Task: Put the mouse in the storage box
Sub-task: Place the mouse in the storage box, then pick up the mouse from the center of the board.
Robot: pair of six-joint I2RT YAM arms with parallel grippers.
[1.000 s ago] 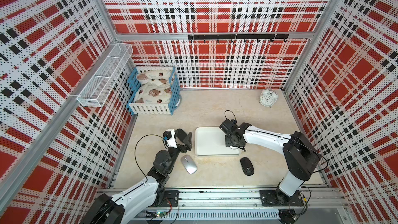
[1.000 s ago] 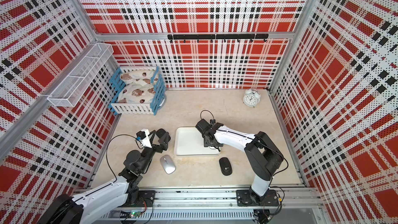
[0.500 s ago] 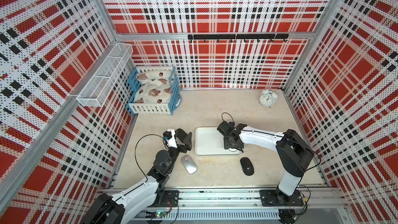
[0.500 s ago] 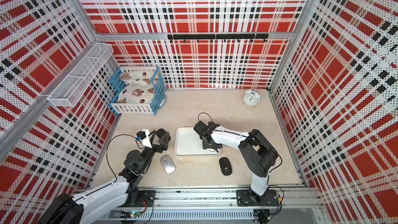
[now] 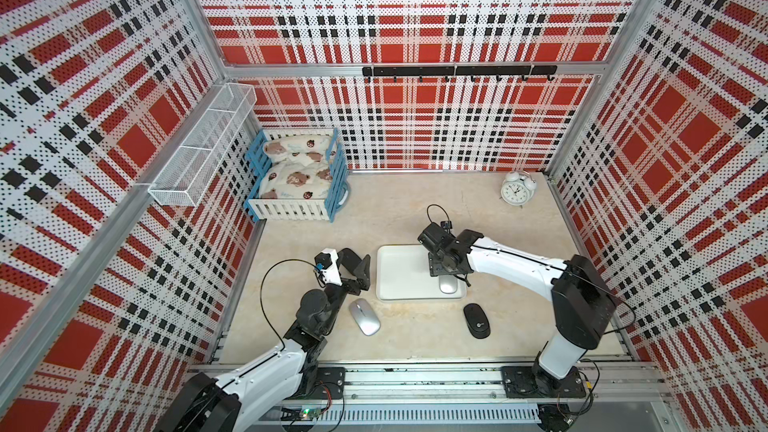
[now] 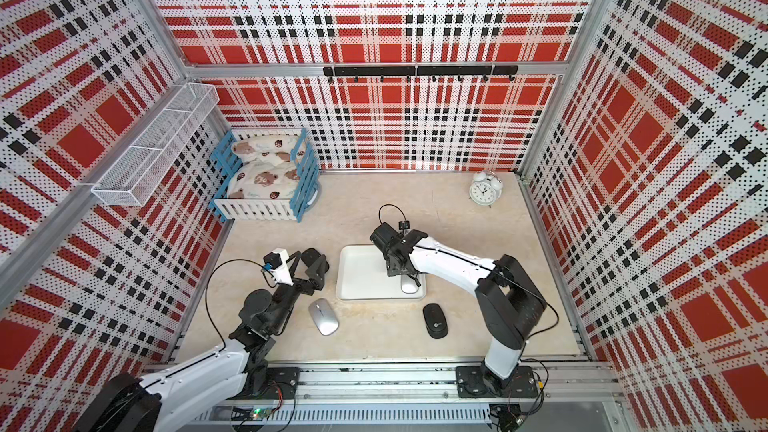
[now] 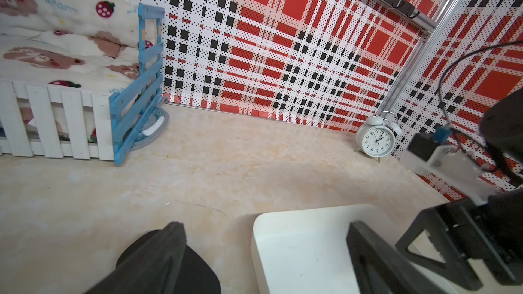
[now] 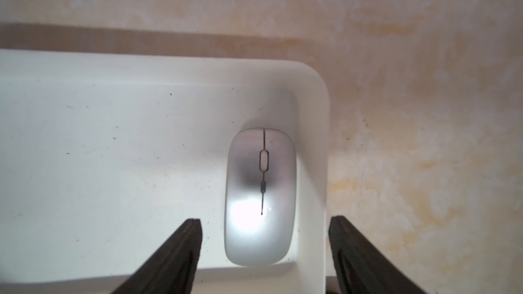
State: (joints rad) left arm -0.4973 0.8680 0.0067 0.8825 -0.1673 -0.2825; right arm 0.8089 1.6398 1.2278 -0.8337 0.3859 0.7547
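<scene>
Spread wider than a second ago, the right jaws stand clear of the silver mouse (image 8: 260, 193), released flat between them in a corner of the storage box (image 8: 113, 165), while the left jaws idle wide, holding nothing.

Both top views are brightly, evenly lit from above; soft shadows are cast on the desk (image 5: 395, 209). Straight lines are bowed toward the edges. In the right wrist view, glare is shown on the silver mouse (image 8: 260, 196), and the right tool (image 8: 265, 220) is rendered blurred.
</scene>
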